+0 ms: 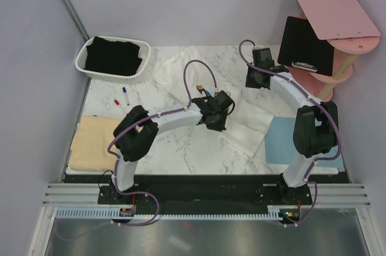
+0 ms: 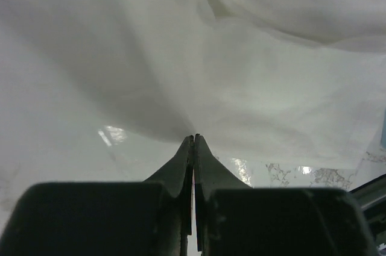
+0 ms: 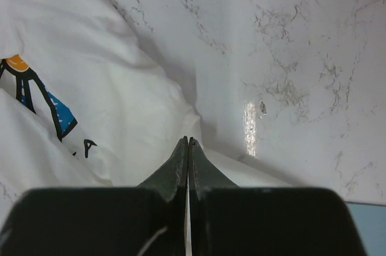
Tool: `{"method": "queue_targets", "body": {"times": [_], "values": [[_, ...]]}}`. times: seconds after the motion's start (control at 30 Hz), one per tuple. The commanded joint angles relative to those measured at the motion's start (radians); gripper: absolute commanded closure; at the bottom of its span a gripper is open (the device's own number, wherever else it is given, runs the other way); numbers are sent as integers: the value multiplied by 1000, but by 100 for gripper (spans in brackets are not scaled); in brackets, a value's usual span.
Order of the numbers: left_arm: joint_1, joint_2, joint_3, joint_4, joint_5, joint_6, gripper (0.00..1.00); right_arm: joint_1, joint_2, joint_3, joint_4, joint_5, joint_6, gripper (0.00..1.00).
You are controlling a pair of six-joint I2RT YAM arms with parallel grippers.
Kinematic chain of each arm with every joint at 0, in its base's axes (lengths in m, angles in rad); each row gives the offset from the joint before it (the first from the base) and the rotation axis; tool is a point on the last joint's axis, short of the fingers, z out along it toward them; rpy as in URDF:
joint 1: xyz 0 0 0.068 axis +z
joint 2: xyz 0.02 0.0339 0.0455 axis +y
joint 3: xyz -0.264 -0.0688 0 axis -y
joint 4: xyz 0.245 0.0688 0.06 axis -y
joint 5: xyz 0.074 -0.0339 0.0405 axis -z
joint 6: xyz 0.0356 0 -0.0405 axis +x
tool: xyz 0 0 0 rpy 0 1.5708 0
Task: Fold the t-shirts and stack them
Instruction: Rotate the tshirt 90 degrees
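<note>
At the near left the pale yellow t-shirt [image 1: 96, 141] lies folded. Beyond it the black t-shirt [image 1: 114, 56] sits in a white basket [image 1: 82, 64], with two markers [image 1: 122, 97] loose on the table just beside it.

In the middle, the left gripper [image 2: 194, 138] has its jaws closed, and creases in the white t-shirt [image 1: 175, 72] run to their tip, so it seems to pinch the cloth. The right gripper [image 3: 188, 141] is likewise closed on the shirt's far right edge, with the blue print [image 3: 48, 105] bunched to its left.

Both pinches look thin. A pull from either arm could slip the fabric free, or drag the crumpled shirt so the fold lands crooked. The markers lie close enough to the cloth that a sweep leftward might catch them.

To the right lie the light-blue mat [image 1: 286, 141], partly under the shirt's corner, and, further back, the black clipboard [image 1: 304, 45] on a pink shelf [image 1: 338, 9]. The right arm works close to them.
</note>
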Motion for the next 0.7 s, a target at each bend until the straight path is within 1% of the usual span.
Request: {"method": "queue_targets", "body": {"times": [0.0,0.1,0.13,0.27,0.67], "values": [[-71,96,77,65,37,-115,98,-22,25,19,44,-89,10,100],[-92,141,95,68,45,-130,98,-33,26,-3,53,-93,1,100],[-97,150,97,67,49,-133,98,-33,26,-13,54,-116,0,100],[-99,162,77,66,48,-144,98,-36,39,-33,56,-136,-8,100],[-99,80,-122,13,16,-210,98,-36,69,-56,87,-236,-16,100]]}}
